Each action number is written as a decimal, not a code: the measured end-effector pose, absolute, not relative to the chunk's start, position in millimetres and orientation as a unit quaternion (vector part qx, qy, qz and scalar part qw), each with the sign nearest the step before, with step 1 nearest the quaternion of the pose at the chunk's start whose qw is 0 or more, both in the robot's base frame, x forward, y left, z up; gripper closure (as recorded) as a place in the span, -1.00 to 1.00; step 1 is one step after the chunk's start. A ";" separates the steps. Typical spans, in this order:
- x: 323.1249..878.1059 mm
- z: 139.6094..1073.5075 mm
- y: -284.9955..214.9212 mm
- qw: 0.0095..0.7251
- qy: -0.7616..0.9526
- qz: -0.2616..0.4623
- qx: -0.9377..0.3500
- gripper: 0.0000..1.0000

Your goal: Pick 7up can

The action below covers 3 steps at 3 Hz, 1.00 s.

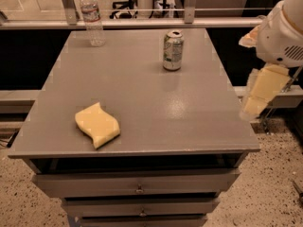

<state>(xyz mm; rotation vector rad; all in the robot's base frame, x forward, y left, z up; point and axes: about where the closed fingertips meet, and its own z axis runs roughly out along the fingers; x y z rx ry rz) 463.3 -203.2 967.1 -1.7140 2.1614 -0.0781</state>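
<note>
Your end effector [252, 109] hangs beside the right edge of the surface [142, 103]; it is released. The 7up can [173, 50] stands upright toward the far edge, well apart from it.

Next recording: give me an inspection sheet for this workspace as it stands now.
Surface: grey table top, flat, on a cabinet.
Job's things: 7up can, upright toward the far edge, right of centre, standing free.
Clutter: water bottle, upright at the far left corner; yellow sponge near the front left.
Grippers: gripper hangs beyond the table's right edge, apart from the can, holding nothing.
Cables: thin dark ones at the far left, by the floor.
Surroundings: drawers below the top; speckled floor; a rail behind the table.
</note>
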 end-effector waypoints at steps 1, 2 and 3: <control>509.0 948.4 -188.6 0.224 0.767 -0.023 -0.601 -1.00; 556.4 935.1 -175.5 0.260 0.771 -0.012 -0.581 -1.00; 601.0 926.1 -167.6 0.300 0.780 0.008 -0.550 -1.00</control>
